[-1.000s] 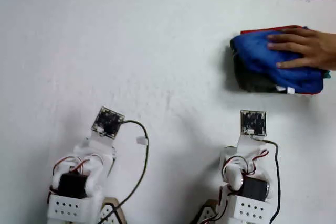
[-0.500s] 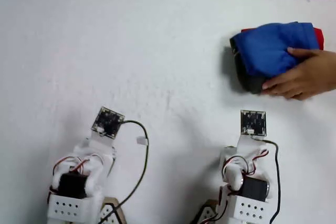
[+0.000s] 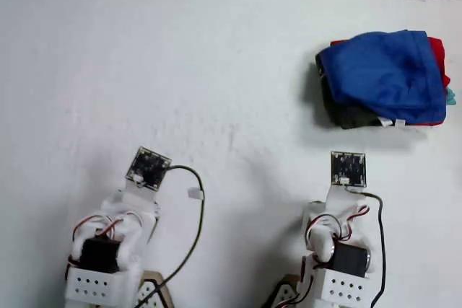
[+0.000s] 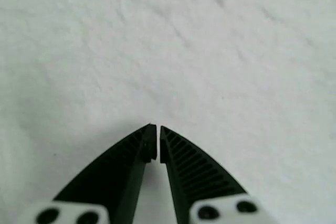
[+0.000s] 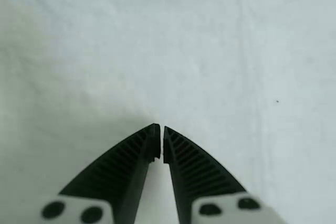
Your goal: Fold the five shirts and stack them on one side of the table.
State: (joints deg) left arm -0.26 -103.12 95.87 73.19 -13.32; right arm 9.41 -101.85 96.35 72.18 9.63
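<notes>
Gone from the pile is the person's arm that pressed on it a moment ago, and the blue shirt (image 3: 386,73) on top now lies spread wider than it did then. You have the stack of folded shirts (image 3: 361,106) resting by itself on the white bench (image 3: 144,55). It is well ahead of your right hand (image 5: 159,129) and a little toward that hand's outer side, and farther still from your left hand (image 4: 155,129). The blue shirt covers most of the stack. A red shirt (image 3: 437,52) peeks out at the edge away from your hands, a dark shirt (image 3: 346,115) shows underneath on the edge nearest them, and a sliver of teal cloth (image 3: 450,96) sticks out at the outer side. Both your hands are clenched, black fingertips all but touching, each aimed at the bench surface and well apart from the stack.
</notes>
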